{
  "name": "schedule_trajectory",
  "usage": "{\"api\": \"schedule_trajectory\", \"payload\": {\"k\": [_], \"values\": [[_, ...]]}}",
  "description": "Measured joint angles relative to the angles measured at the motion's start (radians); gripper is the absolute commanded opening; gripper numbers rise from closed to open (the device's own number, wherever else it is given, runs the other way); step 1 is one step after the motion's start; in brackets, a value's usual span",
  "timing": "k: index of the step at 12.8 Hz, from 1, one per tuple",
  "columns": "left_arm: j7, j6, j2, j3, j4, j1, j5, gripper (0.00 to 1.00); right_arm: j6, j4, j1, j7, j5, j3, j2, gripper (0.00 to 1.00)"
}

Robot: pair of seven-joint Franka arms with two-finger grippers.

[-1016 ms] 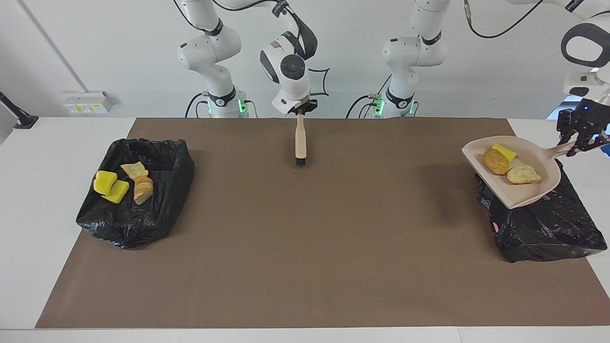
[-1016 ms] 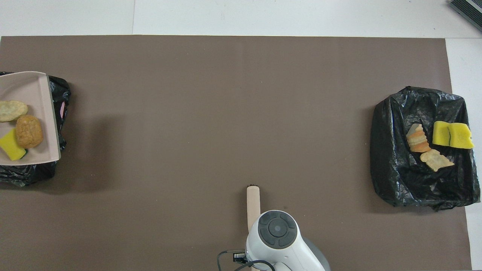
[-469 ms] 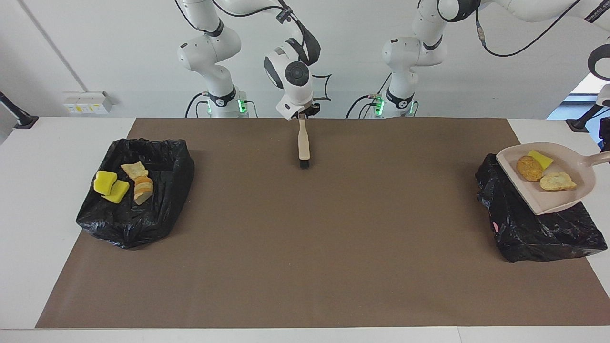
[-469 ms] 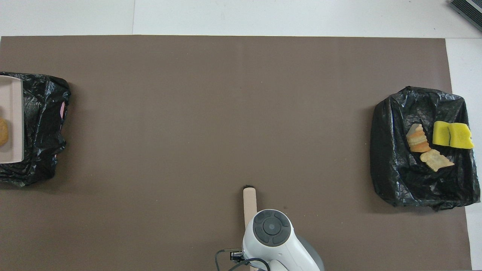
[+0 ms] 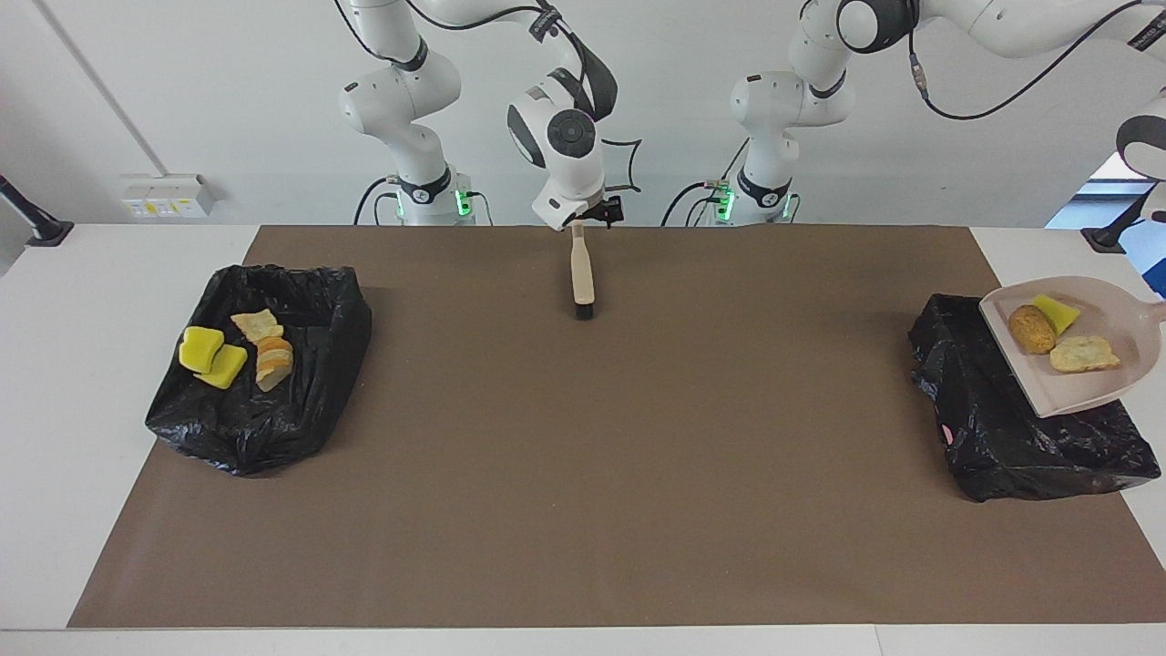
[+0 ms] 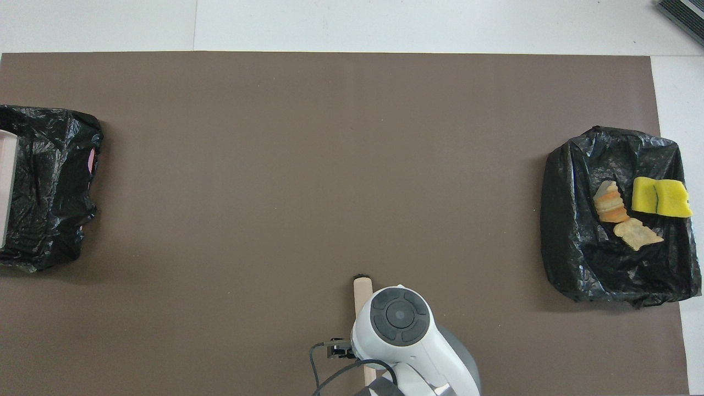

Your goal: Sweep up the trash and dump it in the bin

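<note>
Mostly brown mat (image 5: 583, 456) on white table (image 5: 118, 383), white wall (image 5: 182, 91).

This is a robotics lab set up for a test, not a home or kitchen. Two white robot arms (image 5: 401, 100) stand bolted at the edge of a plain white worktop (image 5: 118, 273), green status lights glowing at their bases and black cables (image 5: 966, 64) looping off them. A brown mat (image 5: 601, 437) marks out the working area. The wall is bare white, with only a bank of sockets (image 5: 166, 195) (surface-mounted, with conduit running up the wall). Two bins lined with black bags (image 5: 264, 428) sit at the mat's ends.
</note>
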Motion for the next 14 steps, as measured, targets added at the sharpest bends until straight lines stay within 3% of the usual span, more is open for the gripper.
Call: {"api": "schedule_trajectory", "payload": {"k": [3, 8, 11, 14], "values": [[-0.129, 0.006, 0.016, -0.013, 0.0, -0.036, 0.139, 0.0, 0.0, 0.069, -0.117, -0.059, -0.124, -0.004, 0.002, 1.0], [-0.186, 0.012, 0.021, -0.029, 0.0, -0.047, 0.336, 0.0, 0.0, 0.193, -0.269, -0.131, -0.299, -0.01, 0.007, 1.0], [-0.219, 0.016, 0.018, -0.057, 0.001, -0.047, 0.445, 0.0, -0.008, 0.264, -0.327, -0.134, -0.33, -0.01, 0.01, 1.0], [-0.301, 0.009, 0.018, -0.106, 0.002, -0.047, 0.576, 0.0, -0.131, 0.376, -0.417, -0.193, -0.332, -0.013, 0.007, 1.0]]}}
